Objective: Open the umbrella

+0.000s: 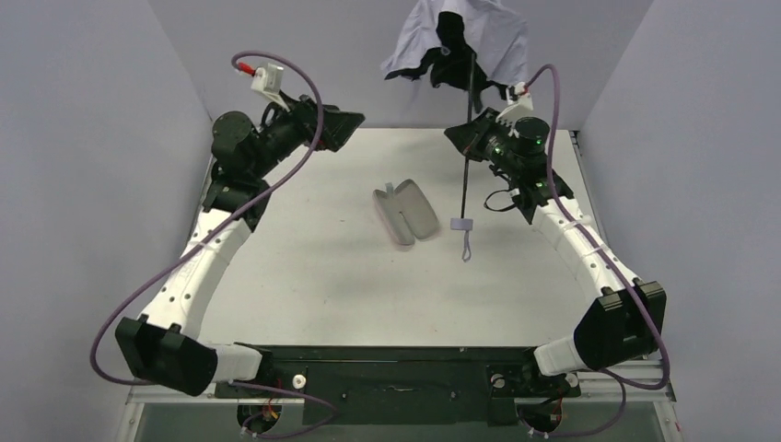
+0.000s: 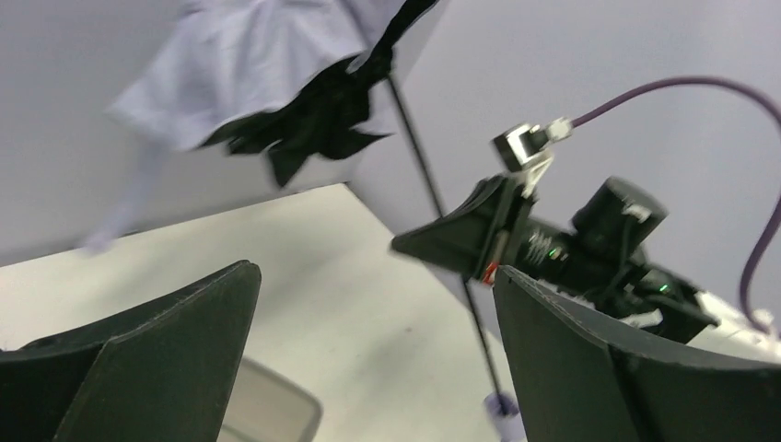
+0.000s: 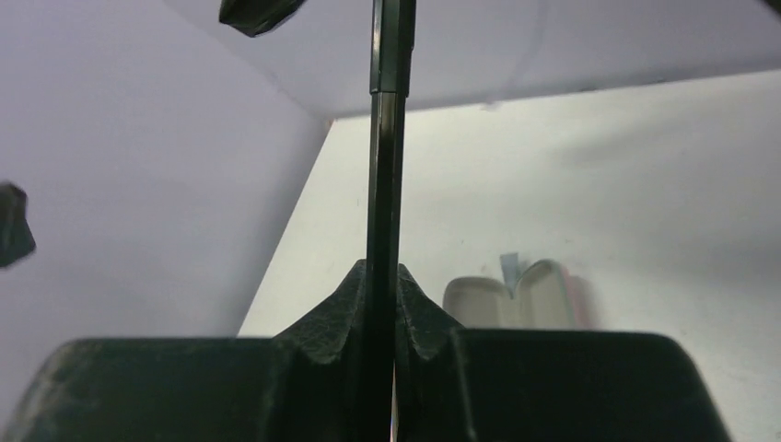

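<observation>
The umbrella's pale lavender canopy (image 1: 460,41) hangs half unfolded at the top back, with black cloth lining under it; it also shows in the left wrist view (image 2: 249,64). Its thin black shaft (image 1: 468,138) runs down to the small lavender handle (image 1: 461,225) with a strap loop, just above the table. My right gripper (image 1: 472,127) is shut on the shaft (image 3: 385,184) about midway and holds the umbrella up. My left gripper (image 1: 345,124) is open and empty, raised at the back left, apart from the umbrella; its fingers (image 2: 589,359) frame the view.
The pink clamshell case (image 1: 406,214) lies open on the table's middle, pale grey inside; it also shows in the right wrist view (image 3: 516,296). Grey walls close in the back and both sides.
</observation>
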Available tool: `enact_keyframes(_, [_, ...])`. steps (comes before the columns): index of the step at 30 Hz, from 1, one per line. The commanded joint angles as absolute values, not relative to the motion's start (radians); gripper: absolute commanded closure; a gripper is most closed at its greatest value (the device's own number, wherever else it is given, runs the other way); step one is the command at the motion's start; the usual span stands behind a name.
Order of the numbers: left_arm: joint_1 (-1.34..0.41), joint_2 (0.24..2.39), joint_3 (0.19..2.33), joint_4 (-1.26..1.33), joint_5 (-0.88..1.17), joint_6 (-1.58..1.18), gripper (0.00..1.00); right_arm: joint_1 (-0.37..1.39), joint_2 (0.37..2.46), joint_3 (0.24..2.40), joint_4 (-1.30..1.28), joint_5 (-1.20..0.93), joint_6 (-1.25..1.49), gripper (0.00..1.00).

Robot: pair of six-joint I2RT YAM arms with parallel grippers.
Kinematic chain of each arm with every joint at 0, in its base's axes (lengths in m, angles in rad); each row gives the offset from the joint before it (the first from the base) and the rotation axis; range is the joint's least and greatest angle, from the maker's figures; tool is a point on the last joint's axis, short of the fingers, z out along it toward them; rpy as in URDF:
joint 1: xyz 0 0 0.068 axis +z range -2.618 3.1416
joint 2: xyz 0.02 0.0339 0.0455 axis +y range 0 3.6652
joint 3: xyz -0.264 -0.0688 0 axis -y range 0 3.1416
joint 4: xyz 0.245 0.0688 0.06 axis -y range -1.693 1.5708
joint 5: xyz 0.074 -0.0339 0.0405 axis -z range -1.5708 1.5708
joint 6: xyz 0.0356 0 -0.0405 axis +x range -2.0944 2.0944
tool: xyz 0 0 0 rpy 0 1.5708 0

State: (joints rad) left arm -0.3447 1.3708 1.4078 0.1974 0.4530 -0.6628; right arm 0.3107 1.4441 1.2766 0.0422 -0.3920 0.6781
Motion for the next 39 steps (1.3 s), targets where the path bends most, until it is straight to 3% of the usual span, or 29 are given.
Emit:
enact_keyframes(1, [-0.288,1.251,1.299,0.119,0.587,-0.440,0.02,0.279,1.321,1.338,0.345,-0.399,0.702,1.00])
enact_keyframes(7, [-0.288,1.184,1.171,0.043,0.646,-0.213,0.03,0.472,1.312,1.337,0.326,-0.434,0.654,1.00])
enact_keyframes(12, [-0.290,1.140,1.135,0.026,0.640,-0.207,0.03,0.129,1.245,1.278,0.325,-0.506,0.741,1.00])
enact_keyframes(14, [-0.293,1.119,1.113,0.032,0.626,-0.200,0.03,0.082,1.255,1.266,0.336,-0.523,0.748,1.00])
enact_keyframes(19, [-0.347,1.138,1.134,0.008,0.625,-0.110,0.03,0.366,1.297,1.289,0.366,-0.471,0.710,1.00])
enact_keyframes(21, [-0.383,1.163,1.178,-0.033,0.628,-0.056,0.03,0.395,1.295,1.304,0.359,-0.491,0.730,1.00])
enact_keyframes(27, [-0.414,1.152,1.210,-0.049,0.589,-0.020,0.03,0.067,1.279,1.305,0.387,-0.574,0.832,1.00])
enact_keyframes(34, [-0.472,1.158,1.203,-0.039,0.591,0.157,0.03,0.394,1.242,1.229,0.350,-0.547,0.772,1.00])
enact_keyframes(39, [-0.550,1.150,1.229,-0.035,0.528,0.442,0.03,0.337,1.179,1.176,0.291,-0.596,0.780,1.00])
